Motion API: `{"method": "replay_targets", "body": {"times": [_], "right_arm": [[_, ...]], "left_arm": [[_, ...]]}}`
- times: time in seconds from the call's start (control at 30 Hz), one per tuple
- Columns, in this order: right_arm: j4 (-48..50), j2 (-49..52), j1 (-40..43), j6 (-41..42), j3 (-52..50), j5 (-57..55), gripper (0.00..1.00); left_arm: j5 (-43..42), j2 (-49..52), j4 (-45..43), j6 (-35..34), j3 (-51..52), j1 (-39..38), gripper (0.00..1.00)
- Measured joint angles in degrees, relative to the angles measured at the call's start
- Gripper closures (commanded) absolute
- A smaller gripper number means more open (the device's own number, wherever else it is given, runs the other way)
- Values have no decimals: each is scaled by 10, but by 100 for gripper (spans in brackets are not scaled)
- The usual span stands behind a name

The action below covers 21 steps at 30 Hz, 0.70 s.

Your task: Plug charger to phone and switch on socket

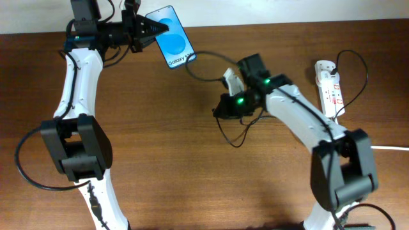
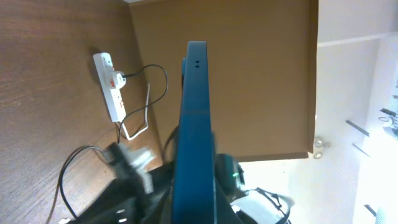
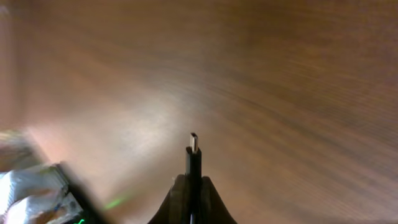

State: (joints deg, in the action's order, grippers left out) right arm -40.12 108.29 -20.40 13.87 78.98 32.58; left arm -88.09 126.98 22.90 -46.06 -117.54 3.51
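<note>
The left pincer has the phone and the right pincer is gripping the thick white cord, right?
Not quite. The right pincer grips the black charger plug, as the right wrist view shows; the left pincer does hold the phone.

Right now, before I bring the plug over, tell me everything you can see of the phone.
The phone is a slim rectangle with a black edge and a bright blue screen showing a lighter oval and dark "Galaxy" lettering. It is held diagonally over the far edge of the table, screen facing the overhead camera. The left pincer is shut on its left side. The left wrist view shows it edge-on, thin and blue, with two small holes. It does not rest on the wood.
</note>
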Motion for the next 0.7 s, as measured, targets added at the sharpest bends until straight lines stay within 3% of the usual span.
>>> {"method": "replay_targets", "body": {"times": [0.1,0.23,0.33,0.37,0.53,0.7], "right_arm": [[29,38,-26,7,-4,-49,73],[34,82,-35,15,-5,-73,66],[34,89,-25,24,-7,-79,55],[34,89,-22,26,-7,-77,47],[34,89,-17,26,-7,-71,46],[61,89,-17,37,-7,-24,54]], "left_arm": [[0,0,0,0,0,-1,100],[0,0,0,0,0,-1,100],[0,0,0,0,0,-1,100],[0,0,0,0,0,-1,100],[0,0,0,0,0,-1,100],[0,0,0,0,0,-1,100]]}}
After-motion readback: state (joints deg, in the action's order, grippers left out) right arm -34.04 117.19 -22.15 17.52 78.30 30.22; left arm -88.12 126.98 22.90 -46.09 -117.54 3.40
